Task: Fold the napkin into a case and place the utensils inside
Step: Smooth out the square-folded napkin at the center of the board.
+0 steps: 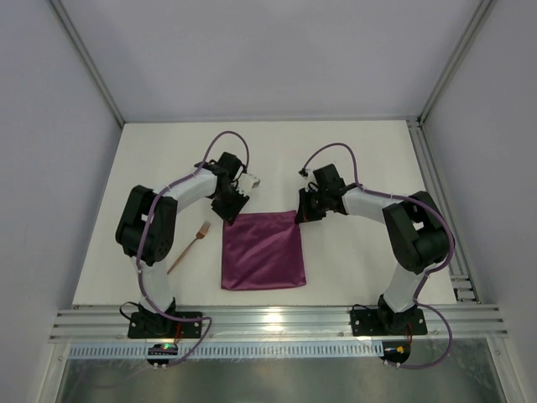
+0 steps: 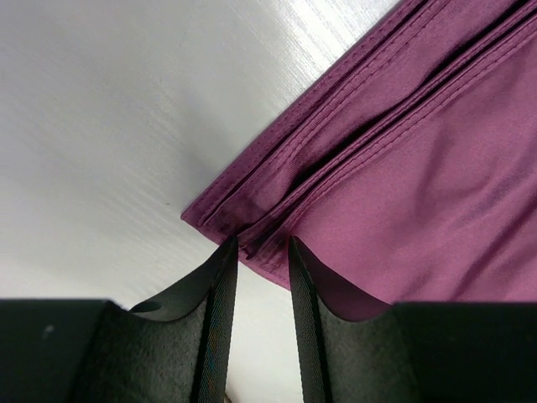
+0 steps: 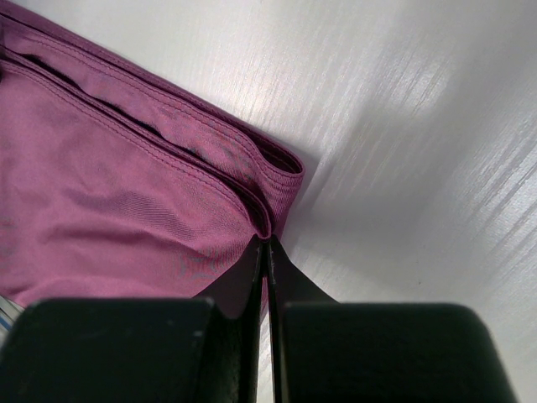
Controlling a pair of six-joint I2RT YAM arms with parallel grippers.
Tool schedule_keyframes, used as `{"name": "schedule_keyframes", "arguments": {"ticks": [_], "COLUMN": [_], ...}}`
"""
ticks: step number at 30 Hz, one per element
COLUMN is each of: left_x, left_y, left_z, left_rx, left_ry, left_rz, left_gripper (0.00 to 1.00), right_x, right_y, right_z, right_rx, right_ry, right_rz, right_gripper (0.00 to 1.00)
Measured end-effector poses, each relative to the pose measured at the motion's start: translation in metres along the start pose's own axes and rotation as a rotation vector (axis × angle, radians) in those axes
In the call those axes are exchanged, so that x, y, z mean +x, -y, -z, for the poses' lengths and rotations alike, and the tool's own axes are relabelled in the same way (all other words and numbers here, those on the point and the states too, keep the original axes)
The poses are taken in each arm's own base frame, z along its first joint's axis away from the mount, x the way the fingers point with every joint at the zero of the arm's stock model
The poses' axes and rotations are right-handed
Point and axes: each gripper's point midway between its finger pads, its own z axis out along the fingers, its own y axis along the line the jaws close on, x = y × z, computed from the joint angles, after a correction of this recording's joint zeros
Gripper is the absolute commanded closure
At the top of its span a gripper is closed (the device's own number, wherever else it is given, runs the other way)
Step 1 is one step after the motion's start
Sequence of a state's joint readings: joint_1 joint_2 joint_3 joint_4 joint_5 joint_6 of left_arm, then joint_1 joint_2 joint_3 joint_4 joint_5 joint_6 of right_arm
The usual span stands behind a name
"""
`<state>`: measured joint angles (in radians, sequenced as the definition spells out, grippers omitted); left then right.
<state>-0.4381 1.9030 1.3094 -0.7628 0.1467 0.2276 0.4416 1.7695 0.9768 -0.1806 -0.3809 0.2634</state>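
Plum cloth, the napkin [image 1: 262, 250] lies mid-worktop [image 1: 361, 159], folded to a layered square but not yet a narrow pouch. The left hand [image 2: 262, 245] straddles its far-left corner, slightly spread. The right hand [image 3: 265, 245] pinches the far-right corner. The fork [image 1: 191, 243] lies left, outside.

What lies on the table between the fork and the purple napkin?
Nothing. In the top view, only bare white table separates the fork from the napkin.
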Motion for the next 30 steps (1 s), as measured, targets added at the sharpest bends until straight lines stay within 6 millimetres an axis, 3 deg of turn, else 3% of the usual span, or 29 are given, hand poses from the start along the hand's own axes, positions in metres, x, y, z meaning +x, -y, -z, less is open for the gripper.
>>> {"name": "schedule_keyframes", "arguments": {"ticks": [17,24,30], "left_x": [0.0009,0.0029,0.0048], "left_y": [-0.0076,-0.0056,-0.0018], "left_z": [-0.0026,-0.0051,-0.0042], "left_rx": [-0.032,-0.015,0.007], "left_ry": [-0.011,-0.020,-0.026], "left_rz": [-0.028,-0.039,-0.036], "left_gripper": [0.67,0.82,0.83], "right_x": [0.0024,0.0024,0.0022], "right_y": [0.0009,0.0009,0.0009], "right_z": [-0.0004,-0.0005,-0.0007], "right_rx": [0.001,0.001,0.000], "right_ry": [-0.004,-0.004,-0.002], "right_rz": [-0.002,-0.002,-0.001], "right_gripper": [0.97,0.97,0.97]}}
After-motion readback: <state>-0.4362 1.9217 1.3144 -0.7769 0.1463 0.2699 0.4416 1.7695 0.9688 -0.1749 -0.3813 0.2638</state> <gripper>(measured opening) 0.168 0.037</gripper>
